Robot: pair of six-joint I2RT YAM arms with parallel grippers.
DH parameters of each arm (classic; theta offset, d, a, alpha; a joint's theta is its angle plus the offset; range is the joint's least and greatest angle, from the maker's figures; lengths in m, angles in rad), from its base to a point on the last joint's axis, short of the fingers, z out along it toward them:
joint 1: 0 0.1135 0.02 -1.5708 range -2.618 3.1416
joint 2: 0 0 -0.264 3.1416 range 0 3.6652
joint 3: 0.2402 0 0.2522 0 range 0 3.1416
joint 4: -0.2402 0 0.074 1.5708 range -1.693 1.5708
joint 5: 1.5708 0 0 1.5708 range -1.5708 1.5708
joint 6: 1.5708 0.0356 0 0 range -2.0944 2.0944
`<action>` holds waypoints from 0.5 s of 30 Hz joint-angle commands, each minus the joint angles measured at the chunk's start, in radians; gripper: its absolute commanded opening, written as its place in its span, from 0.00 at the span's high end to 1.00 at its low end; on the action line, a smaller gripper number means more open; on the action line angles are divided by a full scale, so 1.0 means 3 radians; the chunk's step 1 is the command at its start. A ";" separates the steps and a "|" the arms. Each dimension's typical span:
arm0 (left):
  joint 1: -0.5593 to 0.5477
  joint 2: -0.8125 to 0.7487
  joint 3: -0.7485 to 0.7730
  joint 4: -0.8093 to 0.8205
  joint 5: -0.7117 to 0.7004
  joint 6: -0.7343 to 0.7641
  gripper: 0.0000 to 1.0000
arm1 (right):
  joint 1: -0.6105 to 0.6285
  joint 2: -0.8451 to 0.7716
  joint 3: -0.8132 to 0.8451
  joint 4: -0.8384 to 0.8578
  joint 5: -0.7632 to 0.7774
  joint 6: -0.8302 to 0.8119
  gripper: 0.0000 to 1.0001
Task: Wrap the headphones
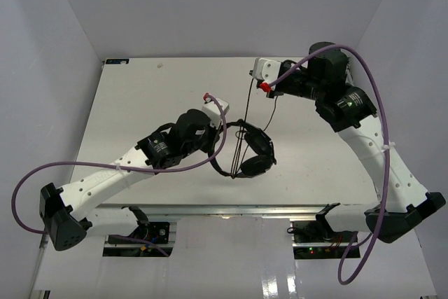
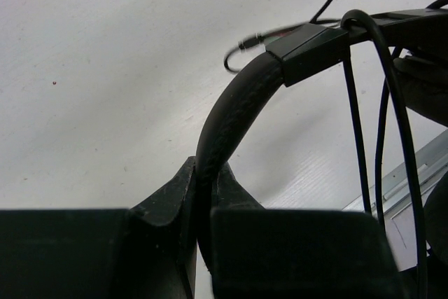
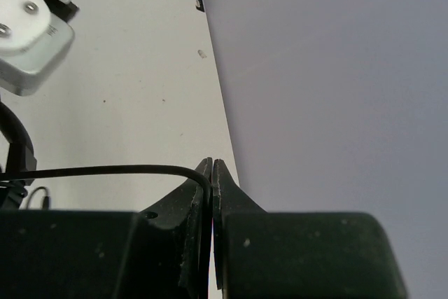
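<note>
The black headphones [image 1: 255, 152] hang above mid-table with both ear cups near the front. My left gripper [image 1: 227, 129] is shut on their headband [image 2: 238, 110], which rises out of its jaws [image 2: 205, 176] and curves right to the slider. The thin black cable [image 1: 246, 113] runs from the headset up to my right gripper [image 1: 253, 75], which is shut on it. In the right wrist view the cable [image 3: 105, 170] comes in from the left and bends down between the closed jaws [image 3: 212, 173]. Cable strands [image 2: 357, 103] hang over the slider. The small plug [image 2: 248, 43] hangs in the air beside the slider.
Thick purple robot cables [image 1: 378, 103] loop off both arms. The back wall stands close behind the right gripper, and a white housing with a red part [image 3: 28, 26] shows at the upper left of the right wrist view. The table's front rail [image 1: 224, 209] runs below the headset.
</note>
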 commanded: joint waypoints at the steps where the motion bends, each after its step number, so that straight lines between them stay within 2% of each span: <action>1: -0.0124 -0.0156 -0.0069 0.0029 0.0088 -0.0071 1.00 | -0.0008 0.0111 0.0229 0.0452 0.0171 0.0121 0.92; 15: -0.0332 -0.0121 -0.0100 0.0090 0.0099 -0.0143 1.00 | -0.0008 0.0329 0.0173 0.0544 0.0278 0.0208 0.92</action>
